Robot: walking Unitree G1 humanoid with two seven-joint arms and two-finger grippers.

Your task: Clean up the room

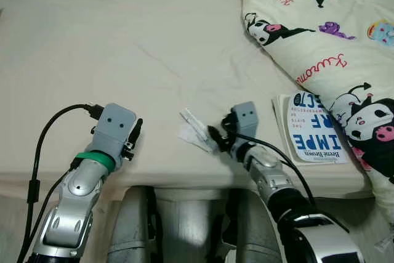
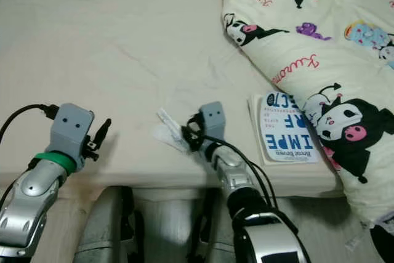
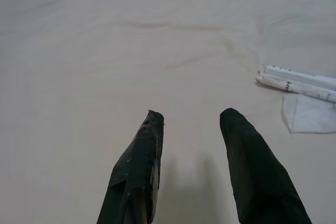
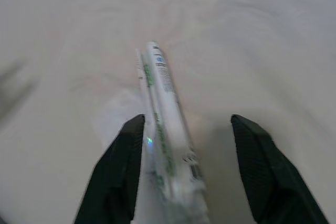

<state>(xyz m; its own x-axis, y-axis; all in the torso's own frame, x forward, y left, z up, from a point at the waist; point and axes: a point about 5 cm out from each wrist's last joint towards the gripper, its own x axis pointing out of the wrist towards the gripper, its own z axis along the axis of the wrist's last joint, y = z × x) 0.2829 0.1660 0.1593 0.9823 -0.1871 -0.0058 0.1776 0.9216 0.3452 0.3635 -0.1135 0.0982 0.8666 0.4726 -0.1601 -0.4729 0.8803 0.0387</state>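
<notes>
With its black fingers spread wide around the crumpled white plastic wrapper (image 4: 165, 129) lying near the bed's (image 1: 123, 60) front edge, the right pincer (image 4: 184, 171) should centre, press lightly into the sheet and close squarely, while the left pincer (image 3: 191, 166) hovers open beside the wrapper.

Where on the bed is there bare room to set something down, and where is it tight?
The bed sheet is bare ahead of the left gripper and up to the patterned quilt. It is tight near the edge: the right gripper is open around the white wrapper, with the book beside it, tucked under the quilt.
</notes>
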